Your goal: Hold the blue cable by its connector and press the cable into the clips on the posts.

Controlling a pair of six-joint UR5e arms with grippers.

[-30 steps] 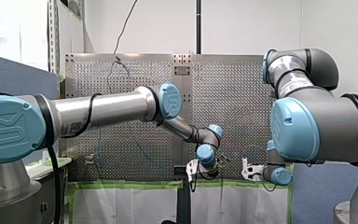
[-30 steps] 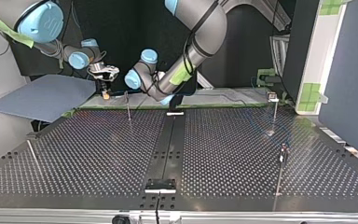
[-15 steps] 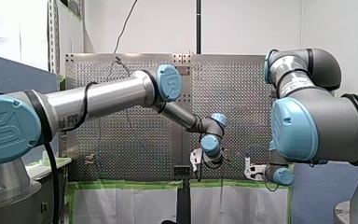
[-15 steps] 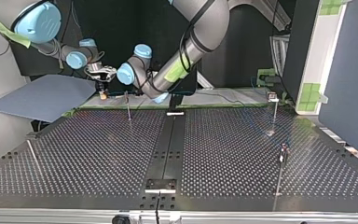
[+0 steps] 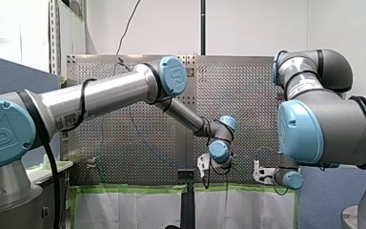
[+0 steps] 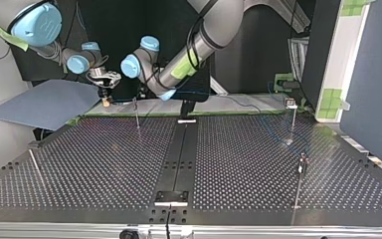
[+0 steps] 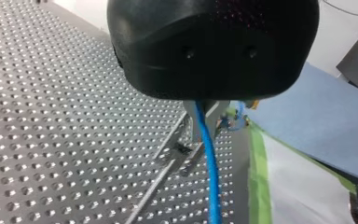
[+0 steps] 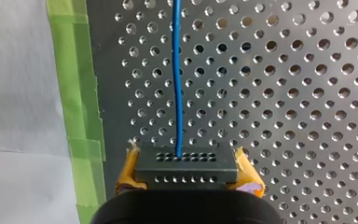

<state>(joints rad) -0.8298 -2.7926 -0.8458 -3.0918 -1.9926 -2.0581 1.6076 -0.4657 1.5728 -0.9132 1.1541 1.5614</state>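
Observation:
In the right wrist view my right gripper (image 8: 188, 183) is shut on the black connector (image 8: 186, 164), its yellow pads (image 8: 127, 173) at both ends. The blue cable (image 8: 177, 79) leaves the connector and runs straight ahead over the perforated plate. In the left wrist view my left gripper (image 7: 204, 133) has its metal fingers shut on the blue cable (image 7: 210, 182), just above a thin post (image 7: 161, 179) and its clip (image 7: 182, 150). At the top view's far left, my right gripper (image 6: 105, 93) hangs beside that post (image 6: 136, 113), with my left arm's wrist (image 6: 132, 66) close above.
More thin posts stand on the perforated table (image 6: 238, 164): two at the top view's right (image 6: 293, 115) (image 6: 300, 175) and one at its near left (image 6: 36, 168). Green tape (image 8: 77, 116) edges the plate. A blue sheet (image 6: 45, 102) lies beyond the far left corner.
My left arm has swung towards the top view's left, closing on my right gripper and the far left post. My right gripper has drifted slightly the same way.

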